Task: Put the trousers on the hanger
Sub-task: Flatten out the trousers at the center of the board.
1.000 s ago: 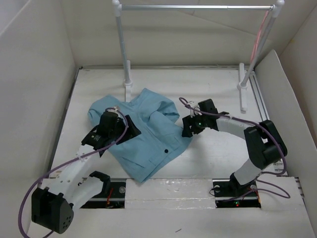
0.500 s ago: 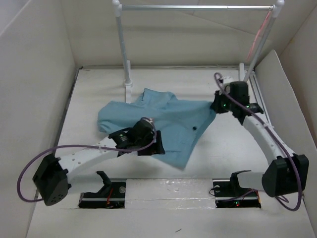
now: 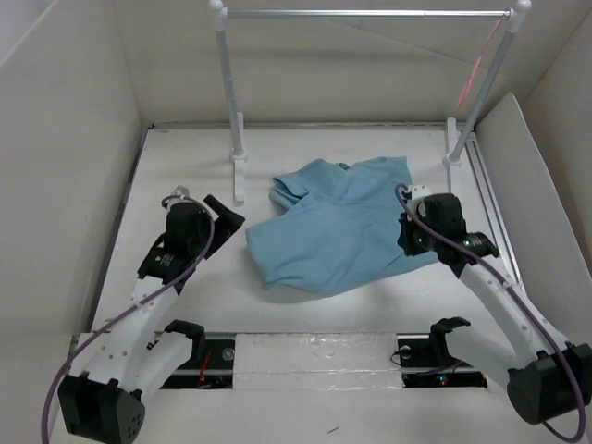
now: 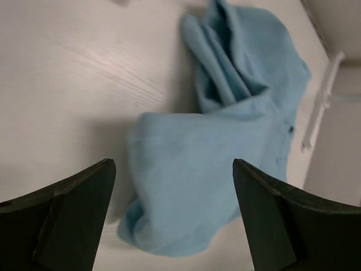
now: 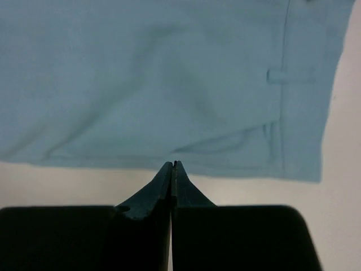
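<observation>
Trousers (image 3: 338, 222) have slid right and now lie crumpled on the table (image 3: 185, 157), well apart from the hanger (image 3: 474, 72) by the rail's (image 3: 370, 14) right end. The left gripper (image 4: 172, 164) has let go and backed off, jaws wide and empty; the right gripper (image 5: 173, 164) has closed above the side edge near the waistband, clear of the cloth. With the hanger untouched, the task looks barely begun.

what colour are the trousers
Plain light sky blue, no pattern; the trousers show best in the right wrist view.
</observation>
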You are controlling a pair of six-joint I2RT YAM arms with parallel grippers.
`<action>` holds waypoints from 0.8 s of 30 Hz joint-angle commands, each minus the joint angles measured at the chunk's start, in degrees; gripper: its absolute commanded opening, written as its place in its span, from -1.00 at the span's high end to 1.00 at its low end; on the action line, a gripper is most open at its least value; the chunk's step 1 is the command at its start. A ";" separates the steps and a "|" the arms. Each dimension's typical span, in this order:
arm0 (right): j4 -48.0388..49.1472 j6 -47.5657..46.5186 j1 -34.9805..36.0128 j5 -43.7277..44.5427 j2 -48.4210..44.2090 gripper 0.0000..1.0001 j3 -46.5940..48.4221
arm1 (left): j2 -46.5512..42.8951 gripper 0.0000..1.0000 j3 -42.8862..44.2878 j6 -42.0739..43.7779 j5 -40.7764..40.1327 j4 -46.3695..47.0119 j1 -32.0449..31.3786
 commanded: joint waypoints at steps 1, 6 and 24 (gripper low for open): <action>-3.42 4.93 1.01 -2.29 -8.94 0.95 -6.23 | -3.73 -0.64 -3.95 -1.12 3.45 -7.39 4.18; -3.25 12.59 -3.54 0.79 -14.60 -0.53 -16.53 | -4.60 -0.66 -16.06 -10.51 13.09 1.08 4.17; 25.67 13.30 -33.00 -17.39 14.93 0.89 -17.95 | 16.06 0.52 -19.34 -13.19 19.61 37.52 -2.86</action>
